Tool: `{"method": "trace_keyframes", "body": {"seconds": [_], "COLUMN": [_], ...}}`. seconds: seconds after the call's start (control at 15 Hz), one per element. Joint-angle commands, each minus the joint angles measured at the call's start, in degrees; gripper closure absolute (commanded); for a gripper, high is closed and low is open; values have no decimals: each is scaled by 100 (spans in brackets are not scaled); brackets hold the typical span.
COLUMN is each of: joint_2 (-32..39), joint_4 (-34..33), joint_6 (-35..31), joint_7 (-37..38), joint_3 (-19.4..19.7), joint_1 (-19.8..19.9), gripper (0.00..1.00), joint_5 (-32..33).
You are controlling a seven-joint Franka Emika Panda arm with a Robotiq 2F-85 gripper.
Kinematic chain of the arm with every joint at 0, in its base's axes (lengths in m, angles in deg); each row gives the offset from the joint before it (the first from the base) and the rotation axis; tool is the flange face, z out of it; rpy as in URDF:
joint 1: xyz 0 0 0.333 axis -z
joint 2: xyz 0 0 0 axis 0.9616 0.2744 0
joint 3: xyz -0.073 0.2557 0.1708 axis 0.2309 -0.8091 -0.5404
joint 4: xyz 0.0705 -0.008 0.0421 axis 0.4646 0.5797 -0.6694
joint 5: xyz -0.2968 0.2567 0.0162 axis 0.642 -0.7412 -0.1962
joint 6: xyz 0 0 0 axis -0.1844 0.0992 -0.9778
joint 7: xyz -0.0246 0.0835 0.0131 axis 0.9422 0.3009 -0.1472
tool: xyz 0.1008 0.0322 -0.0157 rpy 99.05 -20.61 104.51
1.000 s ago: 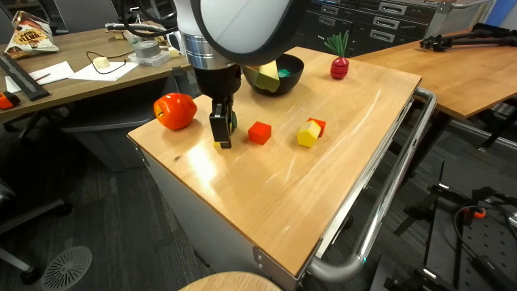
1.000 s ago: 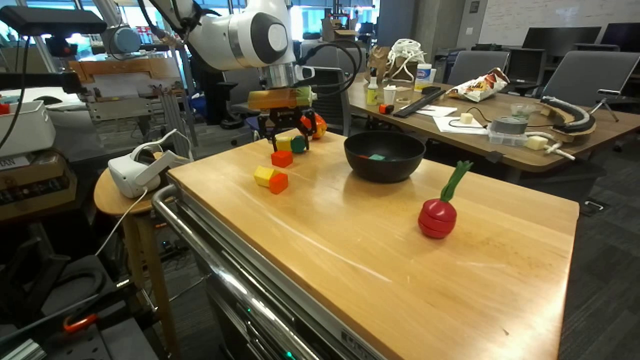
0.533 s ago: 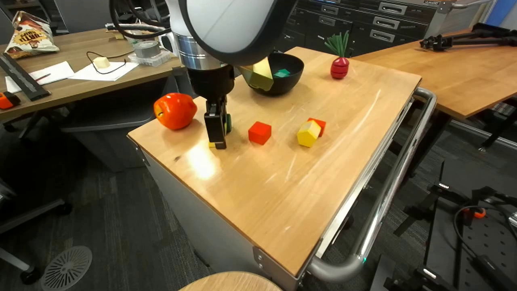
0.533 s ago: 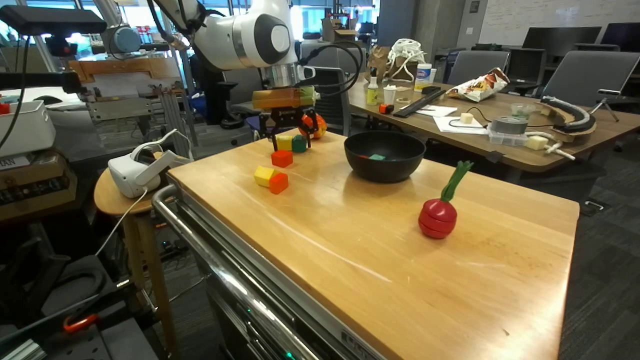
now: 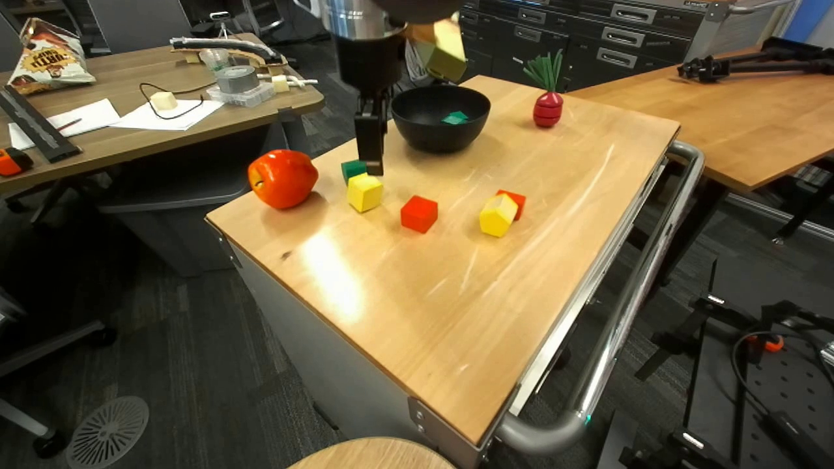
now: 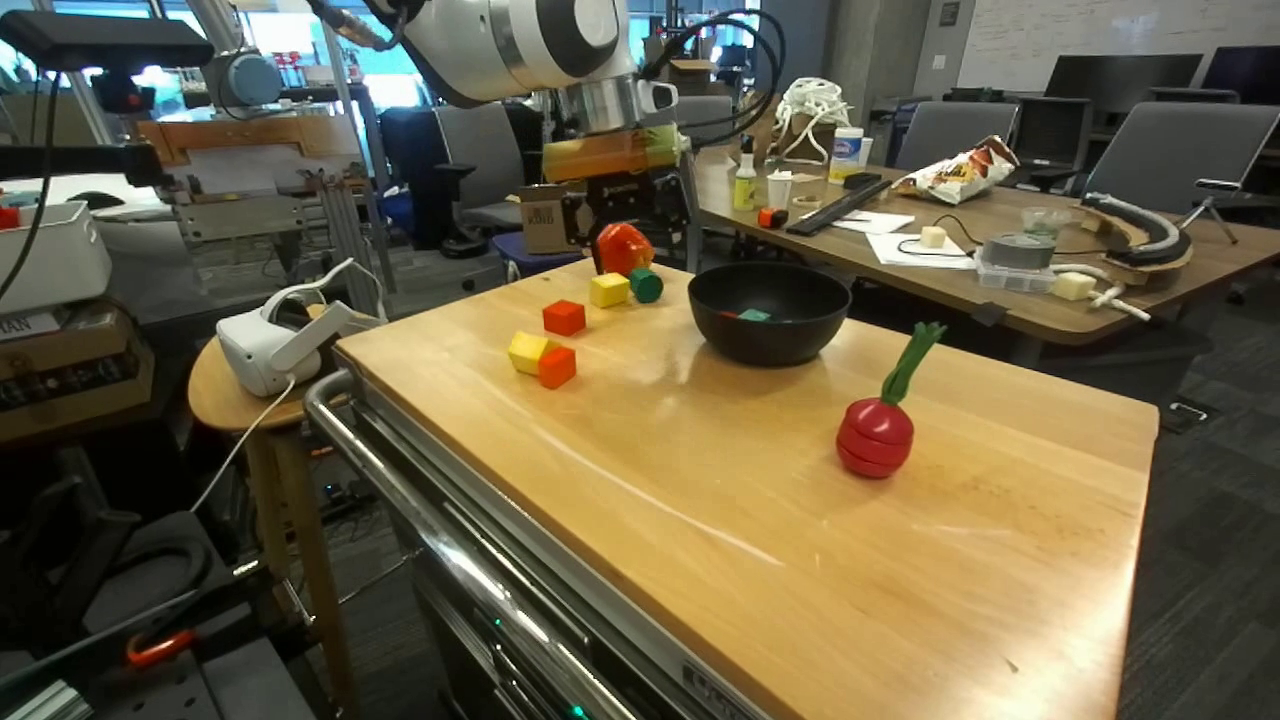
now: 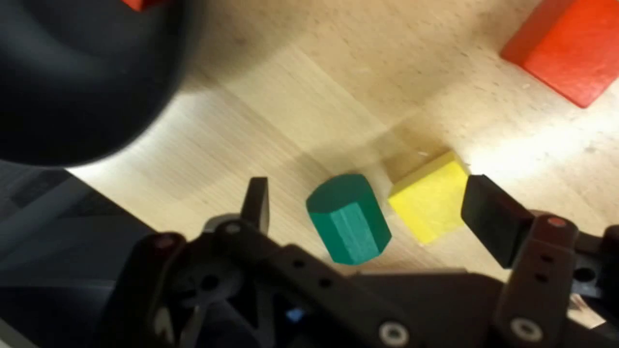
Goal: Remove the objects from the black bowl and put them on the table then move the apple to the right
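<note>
- Tabletop (image 5: 423, 312) busy: gripper (image 7: 370, 208) empty, jaws apart, above green block (image 7: 348, 220) and yellow block (image 7: 433, 199); dipping could scatter them.
- Red piece (image 7: 140, 3), green piece (image 5: 455, 118) in black bowl (image 5: 433, 135); reaching in, we might snag the rim.
- Apple (image 5: 282, 180) near edge; bumps may roll it.

Well lit; tabletop (image 5: 449, 280) glare at 8 o'clock in an exterior view. Wrist view: black bowl (image 7: 92, 130) blurred at 10 o'clock, washed-out patch at 3.

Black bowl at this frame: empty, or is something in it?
Not empty: in both exterior views a green block shows inside the black bowl, and the wrist view shows a red block there too.
</note>
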Motion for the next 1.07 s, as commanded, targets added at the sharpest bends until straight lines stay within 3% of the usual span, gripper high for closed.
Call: {"method": "trace_keyframes", "body": {"seconds": [0.0,0.33,0.4,0.6,1.0], "joint_2": [-688,-922,-753,-768,-526], "joint_4": [406,478,306,339,153], "joint_6": [-78,-89,12,7,-61], "joint_7": [-163,-293,-235,-246,27], "joint_3": [90,303,297,365,441], "joint_1": [448,1039,896,1038,932], "gripper": [0,0,0,0,0], "joint_5": [-329,-1060,-833,-944,-699]}}
